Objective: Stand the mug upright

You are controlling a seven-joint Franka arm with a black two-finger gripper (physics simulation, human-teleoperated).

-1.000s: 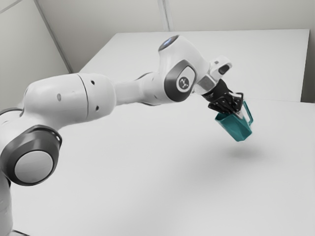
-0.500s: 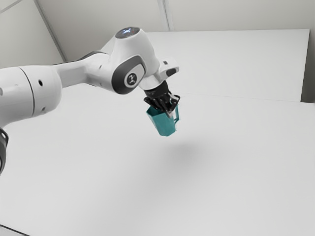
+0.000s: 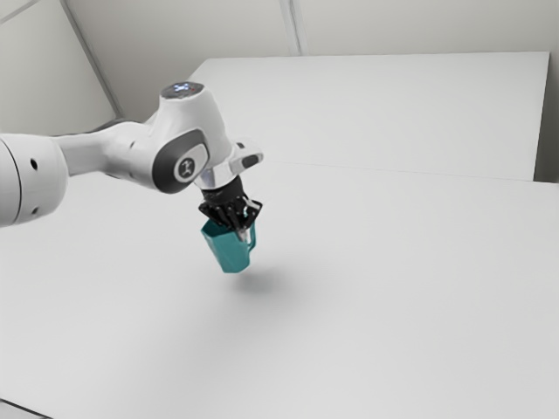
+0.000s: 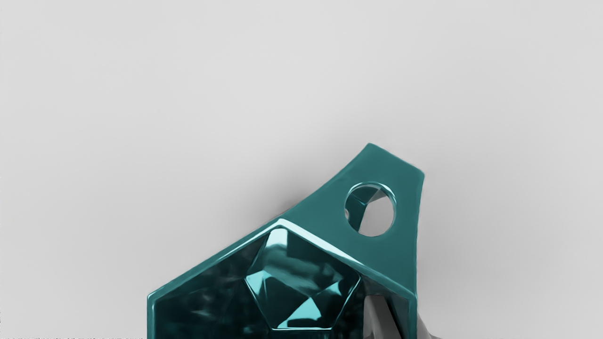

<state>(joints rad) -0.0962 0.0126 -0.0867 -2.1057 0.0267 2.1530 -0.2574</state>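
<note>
Gripper (image 3: 242, 232) pinching teal mug (image 3: 230, 252), exterior view showing it aloft, wrist view its interior (image 4: 301, 278)

Tabletop: big plain slab (image 3: 393, 305), super pale grey, pretty much matte, runs off the bottom of the exterior view
White panel: broad flat thing (image 3: 376, 105) behind the tabletop, with a thin faint line (image 3: 393, 171) where the two meet
Back wall: light grey, kinda warm (image 3: 419, 22), with a seam (image 3: 293, 28) running down it
Side wall: grey too (image 3: 35, 70), over at the exterior view's left, dark slanting strip (image 3: 93, 63) along the corner
Right edge: darker grey patch (image 3: 552, 148) past the panel, can't tell what it is
Light: soft and even, blurry shadow (image 3: 260, 281) on the tabletop
</note>
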